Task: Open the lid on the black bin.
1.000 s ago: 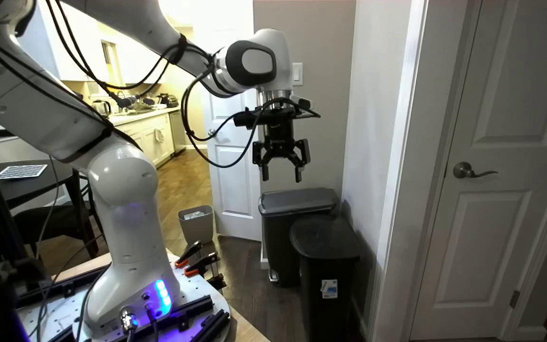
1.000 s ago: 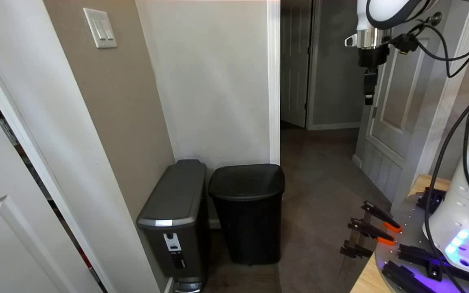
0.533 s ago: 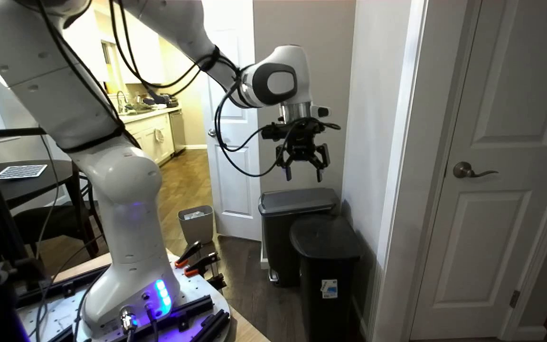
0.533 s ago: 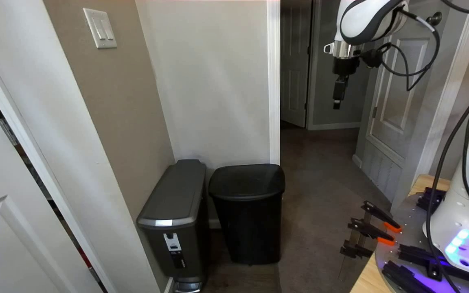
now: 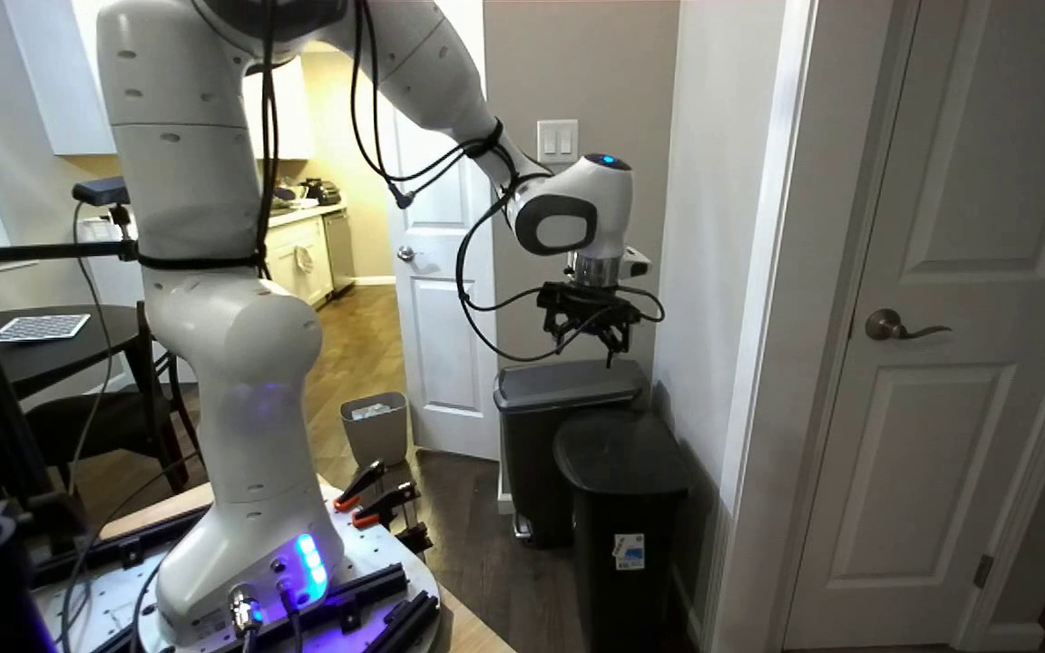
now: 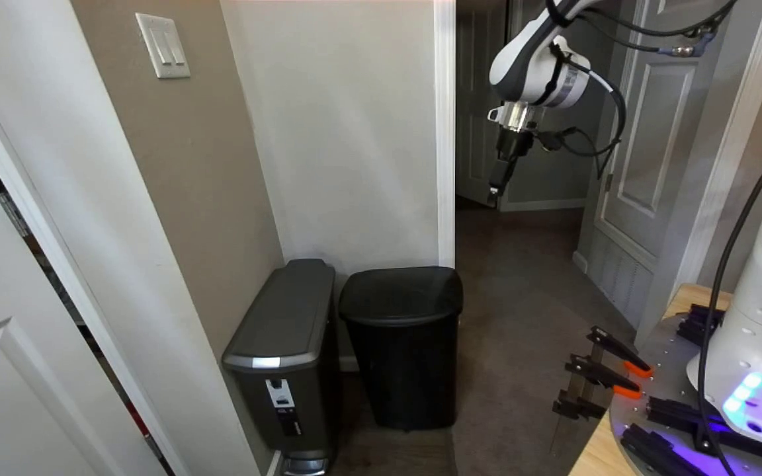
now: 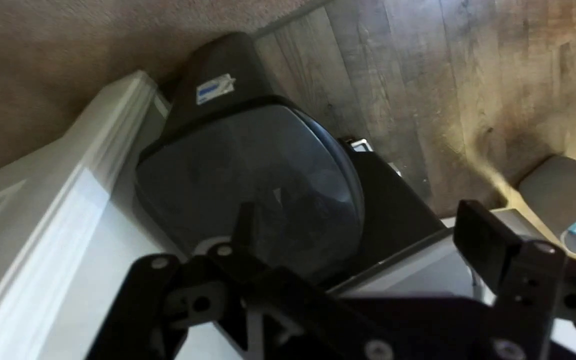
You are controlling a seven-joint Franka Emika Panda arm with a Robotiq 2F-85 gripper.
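- Claw (image 7: 358, 215) is being held with its fingers (image 7: 485, 240) spread well apart at the bottom of the wrist view; this spread is being hidden in an exterior view, where the claw (image 6: 494, 193) is being seen side-on toward the upper right of the frame.
- Lid (image 6: 401, 296) is being kept down across the top of the black bin (image 6: 404, 370), and is being shown so in all three views.
- Pale label (image 7: 215, 89) on this bin is being displayed at the upper left of the wrist view, and the same label (image 5: 629, 551) is being caught low in the frame of an exterior view.
- White-and-black sticker (image 6: 280, 394) on the grey bin (image 6: 283, 324), just beside the black bin, is being shown at the lower left of an exterior view only.
- Left of centre in the wrist view, the lid is being seen beyond the fingers, partly overlapped by one of them.
- Lower in the frame than the claw, and apart from it, the lid is being seen in both exterior views.
- In both exterior views the claw is being carried lower in the frame than half a second ago; where side-on, it is also being brought leftward and tilted further from upright.
- Light switch (image 5: 557, 141), covered by the arm (image 5: 237, 336) half a second ago, is now being uncovered high in an exterior view; lid and both bins are being kept unchanged.
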